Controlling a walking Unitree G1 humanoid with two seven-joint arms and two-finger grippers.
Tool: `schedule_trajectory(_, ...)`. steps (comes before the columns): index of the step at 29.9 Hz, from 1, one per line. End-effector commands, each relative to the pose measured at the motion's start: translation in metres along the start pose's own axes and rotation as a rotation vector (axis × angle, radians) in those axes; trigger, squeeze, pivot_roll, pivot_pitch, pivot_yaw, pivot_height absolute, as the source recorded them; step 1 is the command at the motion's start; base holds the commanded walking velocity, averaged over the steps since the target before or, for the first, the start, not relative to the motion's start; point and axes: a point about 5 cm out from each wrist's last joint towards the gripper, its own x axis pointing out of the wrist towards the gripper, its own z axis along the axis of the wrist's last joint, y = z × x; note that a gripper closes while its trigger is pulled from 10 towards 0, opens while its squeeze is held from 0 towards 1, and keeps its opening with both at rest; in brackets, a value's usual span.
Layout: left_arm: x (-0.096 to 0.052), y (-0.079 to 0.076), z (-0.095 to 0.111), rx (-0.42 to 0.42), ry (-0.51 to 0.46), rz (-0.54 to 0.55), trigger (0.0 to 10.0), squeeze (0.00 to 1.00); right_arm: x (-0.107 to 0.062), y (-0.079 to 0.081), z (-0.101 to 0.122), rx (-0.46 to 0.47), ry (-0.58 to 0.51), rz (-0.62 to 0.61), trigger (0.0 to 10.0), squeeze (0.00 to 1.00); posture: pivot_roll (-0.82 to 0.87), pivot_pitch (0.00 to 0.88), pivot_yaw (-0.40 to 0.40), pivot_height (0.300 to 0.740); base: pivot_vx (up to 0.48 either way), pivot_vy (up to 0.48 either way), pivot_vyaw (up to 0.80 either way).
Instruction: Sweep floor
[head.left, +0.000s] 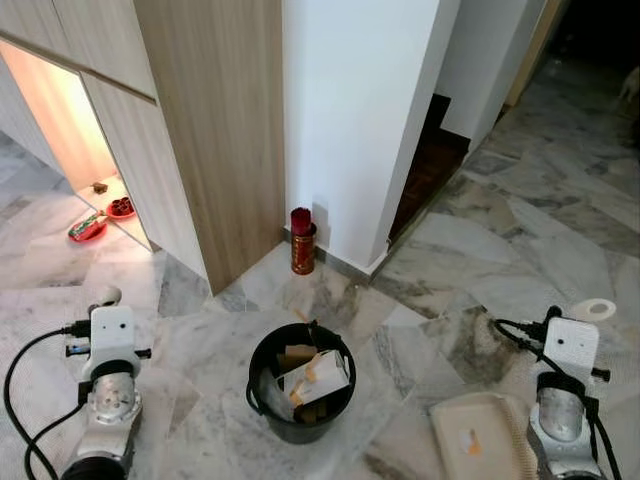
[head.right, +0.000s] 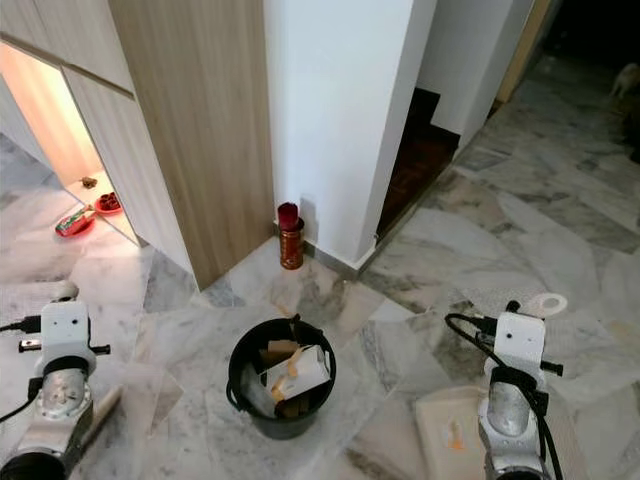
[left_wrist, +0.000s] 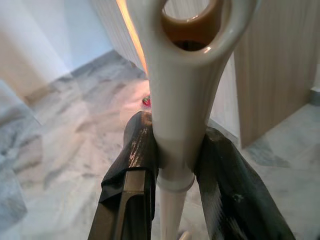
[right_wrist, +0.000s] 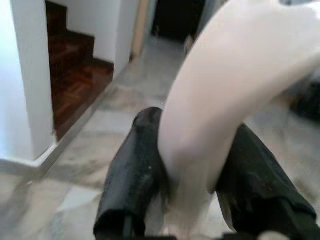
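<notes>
A marble floor (head.left: 470, 250) holds a black bucket (head.left: 300, 385) of rubbish. The left tool (left_wrist: 175, 165) is clamped on a broom handle (left_wrist: 187, 75), the right tool (right_wrist: 192, 185) on a dustpan handle (right_wrist: 235, 90) (pan (head.left: 480, 435) resting beside the bucket). Short, low strokes toward the pan are judged best.

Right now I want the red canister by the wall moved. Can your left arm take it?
Probably not: the left tool is shut on a white handle, and the red canister stands beyond the black bucket.
</notes>
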Motion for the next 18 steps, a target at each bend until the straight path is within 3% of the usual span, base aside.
schedule_trajectory(1, 0.003, -0.007, 0.015, -0.054, -0.064, -0.006, 10.0, 0.0, -0.002, 0.002, -0.008, 0.083, 0.066, -0.002, 10.0, 0.0, 0.04, 0.016, -0.06, 0.74, 0.0, 0.0, 0.0)
schedule_trajectory(5, 0.004, -0.021, 0.024, -0.112, -0.087, -0.027, 10.0, 0.0, -0.009, 0.011, -0.016, 0.133, 0.119, 0.052, 10.0, 0.0, 0.05, 0.019, -0.063, 0.74, 0.0, 0.0, 0.0)
schedule_trajectory(18, 0.007, -0.042, 0.042, -0.233, -0.113, -0.087, 10.0, 0.0, -0.014, 0.025, -0.023, 0.181, 0.178, 0.108, 10.0, 0.0, 0.07, 0.0, -0.038, 0.74, 0.0, 0.0, 0.0)
